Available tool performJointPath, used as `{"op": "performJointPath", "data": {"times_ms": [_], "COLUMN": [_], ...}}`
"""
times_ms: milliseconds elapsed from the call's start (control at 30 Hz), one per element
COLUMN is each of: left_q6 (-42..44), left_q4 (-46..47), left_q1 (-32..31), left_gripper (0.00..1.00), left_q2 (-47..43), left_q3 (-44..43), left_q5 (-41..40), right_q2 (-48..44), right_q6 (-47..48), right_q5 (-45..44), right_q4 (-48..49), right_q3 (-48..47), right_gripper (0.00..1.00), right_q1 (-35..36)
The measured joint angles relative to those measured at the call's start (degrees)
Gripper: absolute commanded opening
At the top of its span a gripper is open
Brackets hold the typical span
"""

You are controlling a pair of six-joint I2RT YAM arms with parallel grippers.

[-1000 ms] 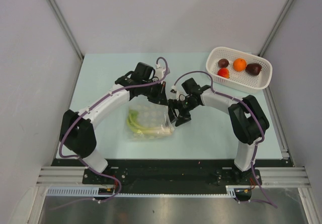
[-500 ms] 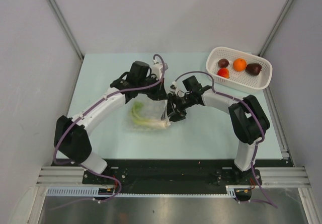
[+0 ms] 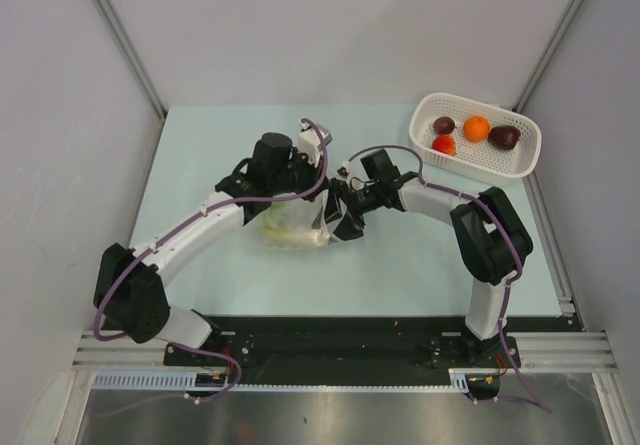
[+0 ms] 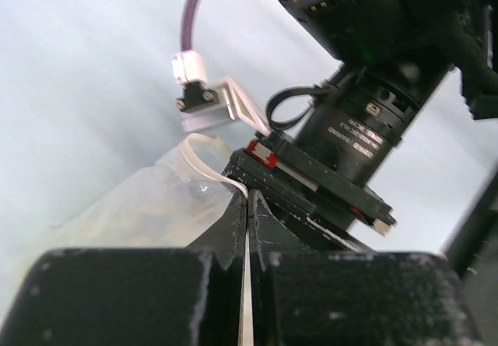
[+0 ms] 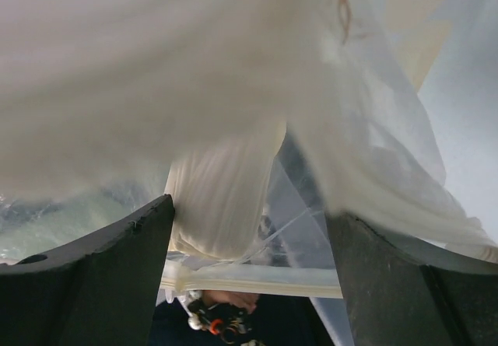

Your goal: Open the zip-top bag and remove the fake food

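The zip-top bag [image 3: 290, 223] lies mid-table, lifted at its right end, with green stalks [image 3: 278, 227] inside. My left gripper [image 3: 312, 187] is shut on the bag's white zip strip [image 4: 196, 153]; in the left wrist view the strip runs between the closed fingers of the gripper [image 4: 249, 204]. My right gripper [image 3: 338, 217] is open at the bag's right edge. In the right wrist view the gripper [image 5: 250, 215] straddles the clear plastic, the zip strip [image 5: 257, 277] and a pale piece [image 5: 222, 198] inside the bag. The orange ball [image 3: 477, 127], red tomato [image 3: 444, 145] and two dark lumps [image 3: 504, 136] sit in the basket.
The white perforated basket [image 3: 523, 160] stands at the back right of the pale green table [image 3: 200, 155]. Grey walls close in on the left, right and back. The two wrists are close together above the bag.
My left gripper has moved up with the zip strip, lifting and bunching the bag. My right gripper has moved left, up against the bag's edge.
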State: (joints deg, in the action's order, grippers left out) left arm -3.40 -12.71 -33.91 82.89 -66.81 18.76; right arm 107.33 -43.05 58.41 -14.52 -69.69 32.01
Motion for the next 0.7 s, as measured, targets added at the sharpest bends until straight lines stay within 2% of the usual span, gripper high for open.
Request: {"op": "performJointPath", "data": {"times_ms": [167, 300, 467, 700], "left_q6": [3.4, 4.5, 4.5, 2.1], "left_q4": [4.9, 7.5, 8.1, 4.7], "left_q1": [-3.9, -5.5, -6.1, -6.2], "left_gripper": [0.00, 0.00, 0.00, 0.00], "left_q2": [-1.7, -2.7, -3.1, -3.1], "left_q3": [3.5, 5.8, 7.3, 7.2], "left_q5": [-11.3, -15.3, -15.3, -10.2], "right_q2": [0.8, 0.8, 0.8, 0.8], "right_q6": [-8.9, -11.8, -10.4, -3.4], "right_q5": [0.8, 0.7, -1.2, -7.1], "right_q4": [4.6, 5.1, 2.1, -5.8], "right_q3": [0.3, 0.3, 0.3, -0.1], "right_gripper": [0.76, 0.75, 0.78, 0.81], "right_q1": [0.5, 0.7, 0.6, 0.2]}}
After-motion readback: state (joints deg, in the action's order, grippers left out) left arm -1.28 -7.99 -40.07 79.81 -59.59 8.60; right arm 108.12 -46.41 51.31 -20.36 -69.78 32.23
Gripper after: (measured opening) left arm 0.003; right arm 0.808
